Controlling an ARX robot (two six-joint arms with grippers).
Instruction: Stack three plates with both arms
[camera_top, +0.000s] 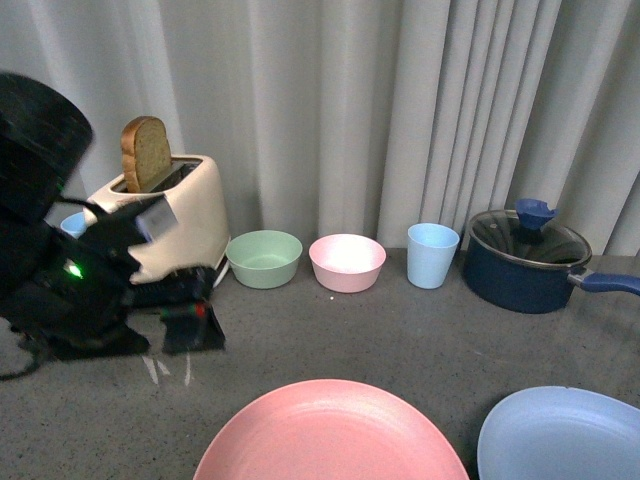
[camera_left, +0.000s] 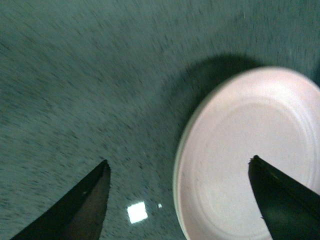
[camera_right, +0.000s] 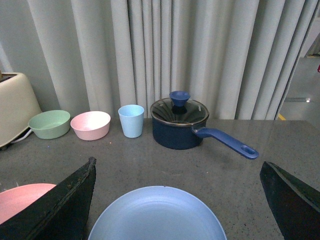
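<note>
My left claw (camera_left: 178, 161) hangs over the grey speckled tabletop (camera_left: 75, 75) with its two black fingers (camera_left: 80, 205) spread wide and nothing between them. One finger sits over a pale round shallow plate (camera_left: 240, 165) and the other over bare table, so I judge I am lining up on that plate's rim, where a flat dish can be pinched. This view is blurred and washes out colour: I take the plate for the large round matte pink one but cannot be sure. My right claw (camera_right: 177, 162) is likewise spread and empty, aimed low across the large round light blue plate (camera_right: 157, 215), which lies flat just right of the pink plate with a narrow strip of table between them. Nothing is stacked yet. The pink plate, lying between my arms, looks the sensible base. The small green bowl (camera_top: 264, 258) and small pink bowl (camera_top: 347, 262) stand well beyond the pink plate, out of my way.
</note>
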